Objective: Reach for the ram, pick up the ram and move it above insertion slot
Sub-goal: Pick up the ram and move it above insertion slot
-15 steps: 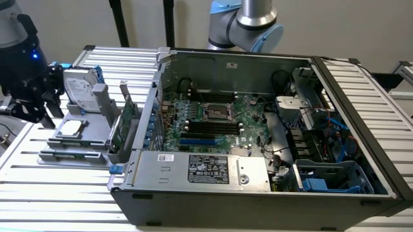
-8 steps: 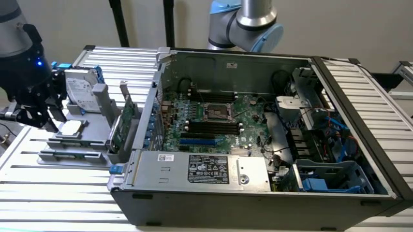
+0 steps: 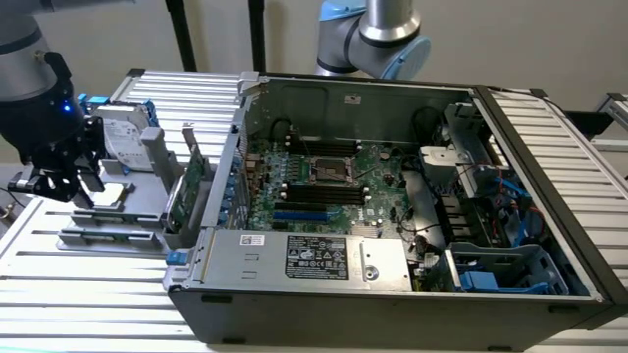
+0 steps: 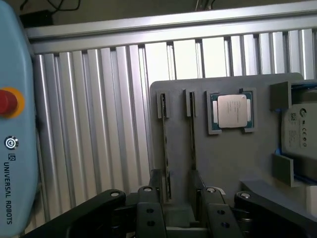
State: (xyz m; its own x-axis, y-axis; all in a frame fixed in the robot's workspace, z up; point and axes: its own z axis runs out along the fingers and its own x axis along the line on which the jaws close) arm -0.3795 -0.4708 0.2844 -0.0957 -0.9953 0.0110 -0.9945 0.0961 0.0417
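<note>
Ram (image 4: 164, 144) on edge in tray slot, gripper (image 4: 177, 181) part open over it, nothing held.

Stands upright in narrow slot of gray tray (image 4: 233, 163) on slatted table (image 4: 99, 124), near CPU (image 4: 232, 111) & hard drive (image 4: 300, 131), outside PC case (image 3: 393, 312), at ext. view's left. Looks light, thin & stiff but fragile: prob. cracks if twisted or levered, so best pinched on its two flat faces near mid-length, gentle squeeze, straight pull up. Arm (image 3: 29, 73) bent down over tray, wrist near vertical, fingers (image 4: 150, 208) aimed along slot, one each side of stick's line, seemingly not touching. Similar thin strip (image 4: 192, 134) in next slot, just beside other finger: poss. snag.
</note>
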